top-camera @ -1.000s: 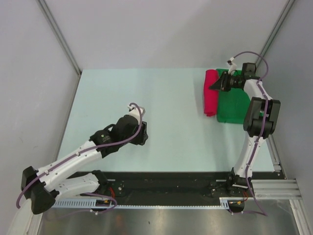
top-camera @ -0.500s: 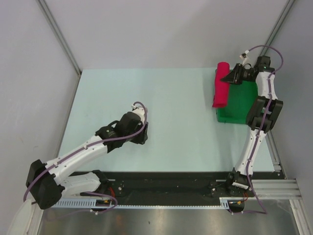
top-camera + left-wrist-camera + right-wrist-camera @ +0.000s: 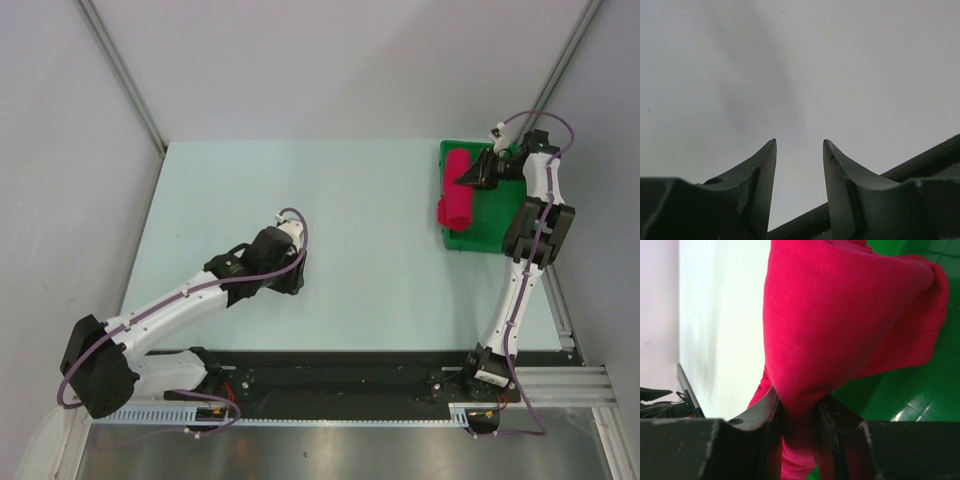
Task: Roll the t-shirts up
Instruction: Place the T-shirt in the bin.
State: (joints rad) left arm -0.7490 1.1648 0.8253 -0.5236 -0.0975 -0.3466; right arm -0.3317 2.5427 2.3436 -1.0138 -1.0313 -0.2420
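Red t-shirt [image 3: 840, 315] clamped in right gripper [image 3: 799, 407] over tray [image 3: 495, 218]

Nothing readable is showing up anywhere at this moment: no words, labels, brand marks, numbers or signs are coming through legibly in any of the three views.

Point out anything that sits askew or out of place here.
The rolled red t-shirt hangs at a slant, pinched in the right gripper over the green tray. Its near end reaches over the tray's left rim rather than lying inside. Nothing else stands out.
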